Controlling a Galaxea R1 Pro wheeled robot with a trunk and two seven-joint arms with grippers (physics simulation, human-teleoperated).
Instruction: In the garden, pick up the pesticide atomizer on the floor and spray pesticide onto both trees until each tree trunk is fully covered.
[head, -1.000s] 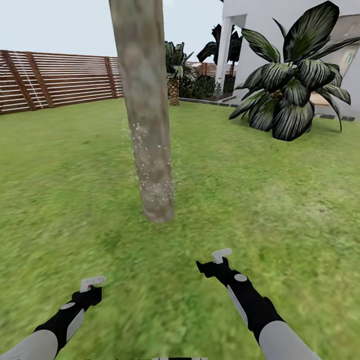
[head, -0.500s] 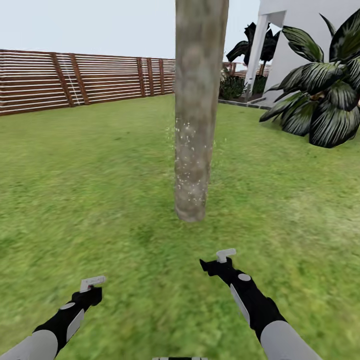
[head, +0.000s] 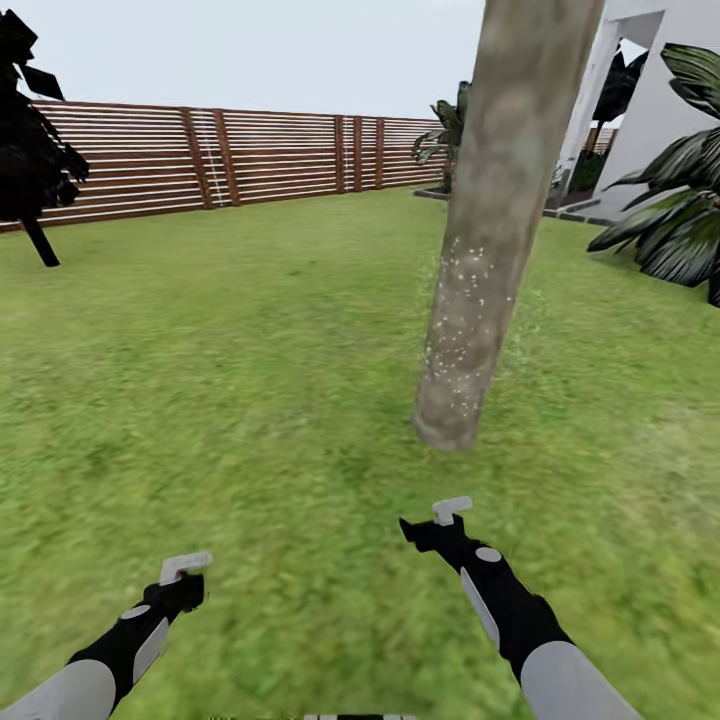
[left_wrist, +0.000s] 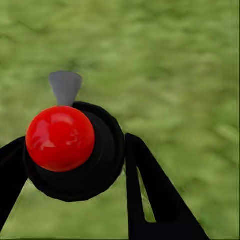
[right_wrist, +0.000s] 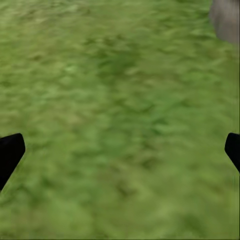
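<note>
— Where's the sprayer?

— In the left gripper (left_wrist: 107, 165), fingers clamped around its dark round body (left_wrist: 95, 165), red cap and grey nozzle showing, low over the lawn (head: 250, 400).

— And the right gripper (right_wrist: 120, 150)?

— Spread wide, holding nothing.

— The tree?

— Its trunk (head: 490, 250) leans ahead of the right arm, lower part dotted with white specks (head: 455, 310). A fence (head: 250, 155) runs behind.
</note>
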